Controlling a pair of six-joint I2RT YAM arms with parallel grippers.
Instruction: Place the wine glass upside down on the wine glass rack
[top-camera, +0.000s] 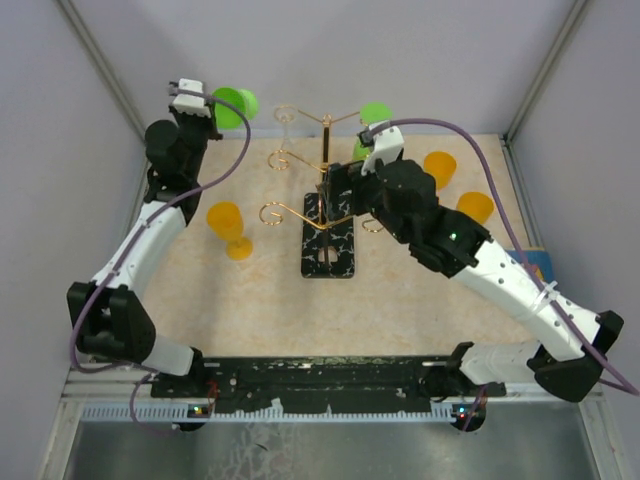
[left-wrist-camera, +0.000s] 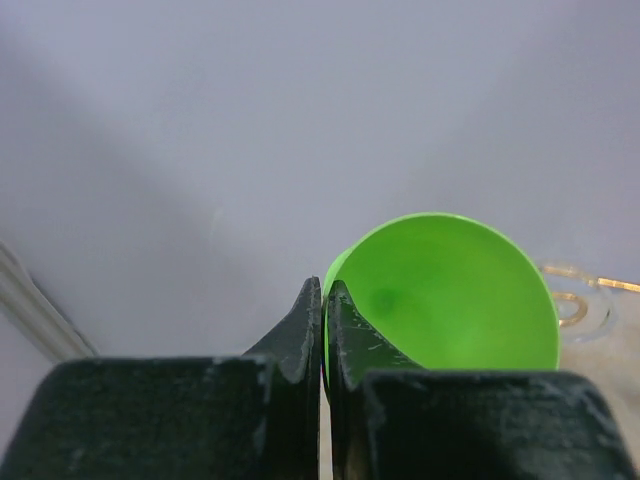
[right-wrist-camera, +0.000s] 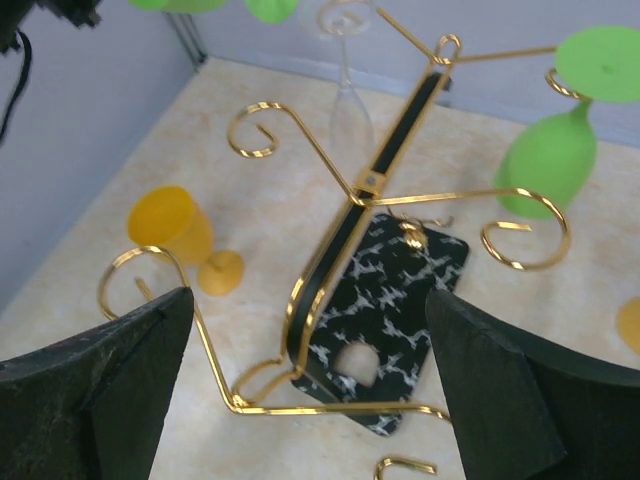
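Note:
A green wine glass (top-camera: 236, 105) is held in the air at the far left, near the back wall. My left gripper (top-camera: 195, 100) is shut on its rim; in the left wrist view the thin green wall of the bowl (left-wrist-camera: 450, 290) is pinched between the two black fingers (left-wrist-camera: 300, 325). The wine glass rack (top-camera: 326, 170), gold wire on a black white-veined base (top-camera: 330, 250), stands mid-table. My right gripper (right-wrist-camera: 310, 320) is open wide, with its fingers on either side of the rack's pole (right-wrist-camera: 340, 235), high above the base (right-wrist-camera: 410, 275).
A second green glass (top-camera: 372, 125) and a clear glass (top-camera: 288, 118) hang upside down on the rack's far arms. An orange glass (top-camera: 228, 228) stands left of the rack; two more orange glasses (top-camera: 440, 168) (top-camera: 475, 207) stand to the right. A curled gold arm (left-wrist-camera: 570, 300) shows beyond the held glass.

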